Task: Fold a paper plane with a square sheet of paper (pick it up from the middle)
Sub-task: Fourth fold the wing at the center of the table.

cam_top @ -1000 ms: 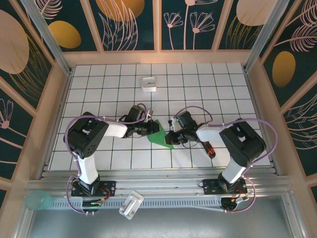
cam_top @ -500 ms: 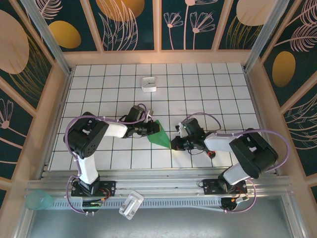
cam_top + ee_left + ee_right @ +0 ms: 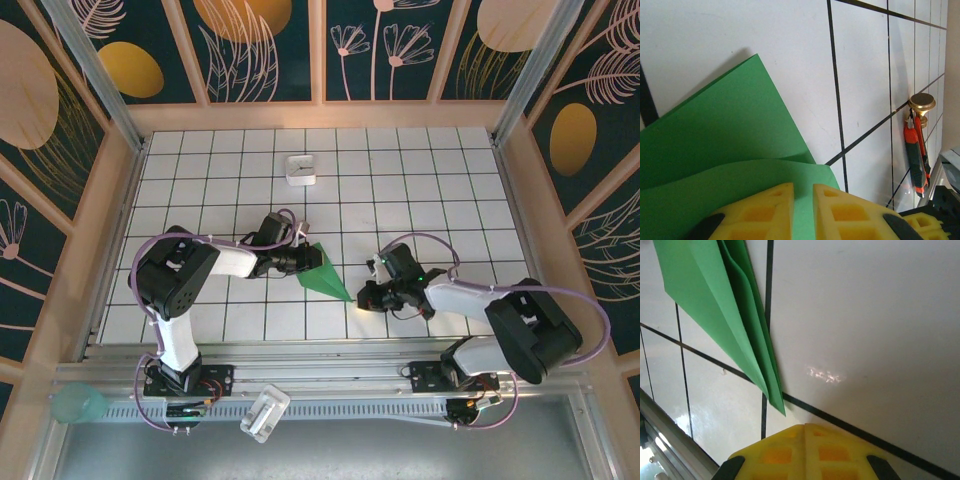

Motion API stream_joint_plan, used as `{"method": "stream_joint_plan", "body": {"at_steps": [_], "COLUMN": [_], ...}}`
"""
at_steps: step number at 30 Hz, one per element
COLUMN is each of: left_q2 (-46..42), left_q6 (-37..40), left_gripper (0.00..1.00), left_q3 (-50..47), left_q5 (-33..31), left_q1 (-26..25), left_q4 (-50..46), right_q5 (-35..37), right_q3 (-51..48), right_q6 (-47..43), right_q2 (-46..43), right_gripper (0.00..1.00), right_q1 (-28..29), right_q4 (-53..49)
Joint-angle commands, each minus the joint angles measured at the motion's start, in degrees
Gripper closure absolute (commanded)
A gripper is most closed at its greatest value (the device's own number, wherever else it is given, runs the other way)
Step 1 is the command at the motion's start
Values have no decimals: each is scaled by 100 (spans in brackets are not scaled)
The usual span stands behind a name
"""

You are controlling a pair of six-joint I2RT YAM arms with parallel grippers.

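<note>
Nearest us, the right claw (image 3: 363, 297) is pressed together and empty, just off the near tip of the plane (image 3: 323, 276). That's lying mid-counter (image 3: 420, 190), already a layered green dart. The left claw (image 3: 303, 262) is slightly open over its far-left edge. Looks like late folding to me. Next move probably needs the right claw to spread and grab a layer while the left holds steady.
</note>
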Motion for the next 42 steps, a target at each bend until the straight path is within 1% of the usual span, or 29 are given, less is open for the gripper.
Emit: {"method": "stream_joint_plan", "body": {"at_steps": [1, 3, 7, 14, 19, 28, 30, 34, 38, 42], "left_q2": [297, 302, 302, 310, 317, 203, 152, -95, -534, -941], "left_q6": [191, 192, 184, 160, 164, 33, -13, -195, -372, -485], "left_gripper": [80, 81, 80, 80, 80, 79, 76, 63, 57, 53], "left_q3": [-105, -89, -73, -65, -54, -32, -2, 77, 118, -67], "left_q5": [-510, -508, -496, -479, -481, -403, -362, -240, -266, -297], "left_q1": [102, 103, 98, 98, 100, 99, 99, 104, 89, -26], "left_q4": [-673, -672, -660, -652, -652, -527, -491, -326, -273, -257], "right_q5": [-216, -300, -378, -558, -447, -316, -236, -189, -165, -111], "right_q3": [446, 658, 997, 1272, 1105, 578, 489, 359, 283, 287], "right_q6": [-159, -183, -265, -325, -422, -378, -363, -244, -162, -129], "right_q2": [-152, -53, 493, 1314, 1552, 1649, 1609, 1627, 1630, 1638], "right_gripper": [100, 100, 100, 100, 100, 100, 100, 100, 100, 100], "right_q1": [-30, -24, 7, 96, 69, 17, 16, 22, 17, 16], "right_q4": [-215, -88, 105, 467, 474, 623, 620, 700, 771, 762]}}
